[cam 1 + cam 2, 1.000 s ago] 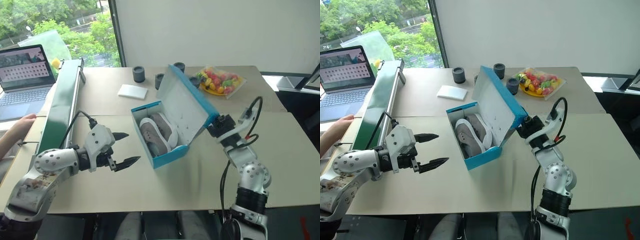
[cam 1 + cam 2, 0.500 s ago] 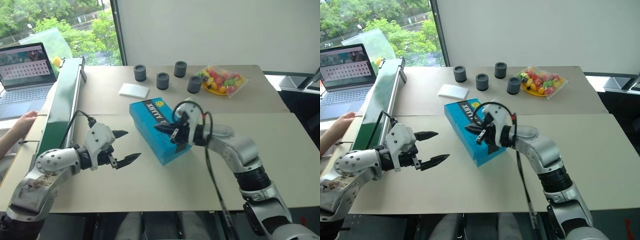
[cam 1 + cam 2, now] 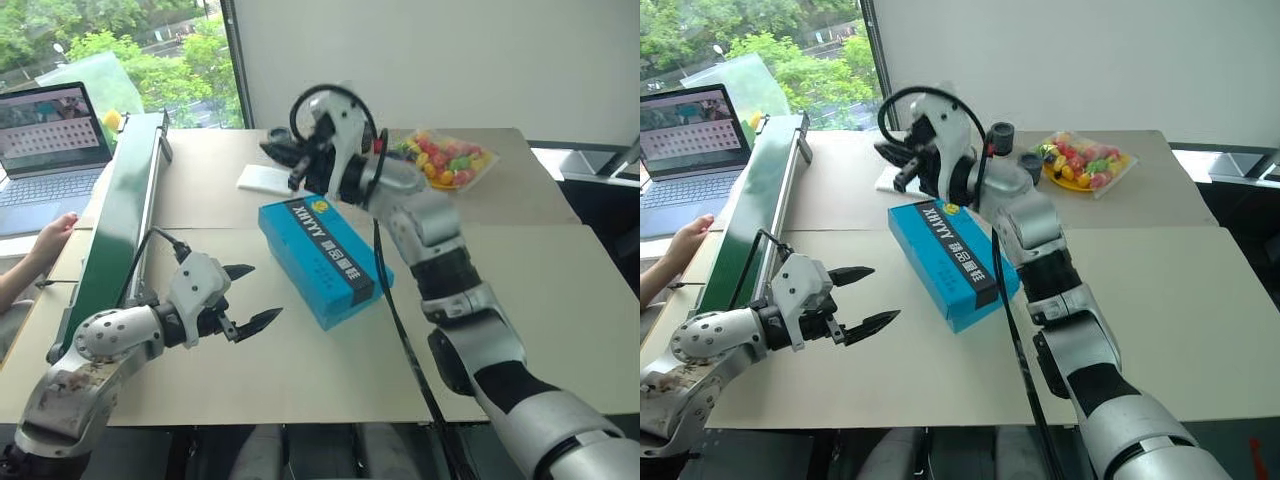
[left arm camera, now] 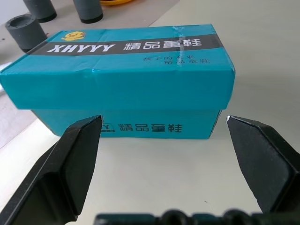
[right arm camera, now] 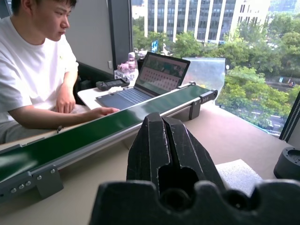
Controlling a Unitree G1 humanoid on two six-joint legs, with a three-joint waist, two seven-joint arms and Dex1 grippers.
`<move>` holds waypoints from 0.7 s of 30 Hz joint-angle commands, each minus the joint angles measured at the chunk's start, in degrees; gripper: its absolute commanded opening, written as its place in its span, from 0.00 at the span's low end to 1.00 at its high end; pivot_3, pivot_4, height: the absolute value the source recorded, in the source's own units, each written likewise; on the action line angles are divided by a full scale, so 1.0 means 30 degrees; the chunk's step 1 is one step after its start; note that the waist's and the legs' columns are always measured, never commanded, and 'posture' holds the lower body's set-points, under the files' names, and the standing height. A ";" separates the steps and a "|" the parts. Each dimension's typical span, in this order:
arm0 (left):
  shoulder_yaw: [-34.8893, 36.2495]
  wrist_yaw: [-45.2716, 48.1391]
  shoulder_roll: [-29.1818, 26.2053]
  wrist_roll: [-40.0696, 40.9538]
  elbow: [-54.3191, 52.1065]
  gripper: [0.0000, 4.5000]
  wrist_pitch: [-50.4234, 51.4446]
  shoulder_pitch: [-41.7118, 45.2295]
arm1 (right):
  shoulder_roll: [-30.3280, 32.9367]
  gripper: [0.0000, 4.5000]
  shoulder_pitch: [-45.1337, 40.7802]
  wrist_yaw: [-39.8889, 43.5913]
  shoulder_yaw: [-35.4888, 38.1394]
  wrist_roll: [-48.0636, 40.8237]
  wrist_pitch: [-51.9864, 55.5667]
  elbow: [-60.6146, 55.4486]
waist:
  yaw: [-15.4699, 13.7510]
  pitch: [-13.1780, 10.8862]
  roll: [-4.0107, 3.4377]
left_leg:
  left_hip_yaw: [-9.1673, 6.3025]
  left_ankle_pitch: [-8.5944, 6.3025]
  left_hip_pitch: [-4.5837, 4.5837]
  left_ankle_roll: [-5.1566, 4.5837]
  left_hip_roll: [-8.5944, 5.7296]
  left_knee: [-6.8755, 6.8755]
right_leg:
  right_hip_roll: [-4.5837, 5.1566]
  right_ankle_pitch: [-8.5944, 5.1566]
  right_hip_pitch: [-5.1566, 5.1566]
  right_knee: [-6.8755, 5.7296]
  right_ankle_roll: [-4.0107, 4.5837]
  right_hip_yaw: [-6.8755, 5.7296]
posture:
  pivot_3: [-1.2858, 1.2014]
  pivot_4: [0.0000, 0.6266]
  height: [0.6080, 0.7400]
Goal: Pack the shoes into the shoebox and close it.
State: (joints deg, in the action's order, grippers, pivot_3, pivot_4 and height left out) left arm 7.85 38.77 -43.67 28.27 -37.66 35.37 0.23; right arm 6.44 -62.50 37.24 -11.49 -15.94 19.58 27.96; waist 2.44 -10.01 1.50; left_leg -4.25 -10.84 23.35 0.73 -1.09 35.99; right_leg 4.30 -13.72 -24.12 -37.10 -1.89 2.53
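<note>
The blue shoebox (image 3: 325, 260) lies on the table with its lid down, a black label strip running along the top. The shoes are hidden inside it. My left gripper (image 3: 258, 295) hovers open just left of the box, both fingertips pointing toward the box's long side, without touching it. My right gripper (image 3: 283, 155) is shut on nothing and raised above the table behind the box's far end; its closed fingers (image 5: 164, 140) point toward the green conveyor.
A small white pad (image 3: 258, 178) lies behind the box. The green conveyor (image 3: 125, 215) runs along the left, with a laptop (image 3: 50, 135) and a person's hand (image 3: 50, 235) beyond it. A dark cup (image 3: 1002, 135) and a bag of coloured sweets (image 3: 445, 160) sit at the back.
The lid stood open a second ago and is now shut. My right arm swung over the box, then rose toward its far end. The left gripper stayed put.
</note>
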 commanded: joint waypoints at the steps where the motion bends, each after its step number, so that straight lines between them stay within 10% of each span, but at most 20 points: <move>1: 0.0865 -0.0735 0.0326 0.0365 -0.1140 1.00 0.0275 -0.0292 | 0.0122 0.00 0.1860 0.1734 -0.2547 0.2399 -0.0893 0.2238 | -0.0010 0.0004 0.0006 | -0.0001 0.0000 -0.0003 0.0000 0.0001 0.0001 | -0.0001 0.0000 0.0002 -0.0001 0.0000 0.0000 | 0.52 0.24 0.89; 13: 0.2191 -0.2421 0.1020 0.1578 -0.2353 1.00 0.1781 -0.0606 | -0.0652 0.00 0.1970 0.2146 -0.2415 0.4333 -0.1564 0.6290 | 0.0326 0.0031 0.0020 | 0.0012 -0.0006 -0.0398 0.0005 0.0020 -0.0025 | -0.0022 -0.0016 0.0380 0.0011 0.0006 -0.0001 | 0.52 0.24 0.89; 21: 0.4578 -0.5465 0.3656 0.3170 -0.1335 1.00 0.2325 0.0089 | -0.0529 0.00 0.1420 0.0565 0.3877 -0.0383 0.0879 0.2084 | 0.0243 0.0013 0.0016 | -0.0017 0.0000 -0.0297 0.0008 0.0017 -0.0002 | -0.0024 -0.0008 0.0289 -0.0004 0.0015 -0.0008 | 0.52 0.24 0.89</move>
State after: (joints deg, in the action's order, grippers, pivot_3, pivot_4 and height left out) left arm 18.29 25.89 -34.32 36.44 -41.90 42.71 -1.03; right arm 4.41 -56.86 40.98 -5.05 -12.71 20.65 40.47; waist 3.16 -9.97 1.55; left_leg -4.33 -10.85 22.51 0.75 -1.03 35.98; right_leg 4.23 -13.74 -23.27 -37.10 -1.86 2.48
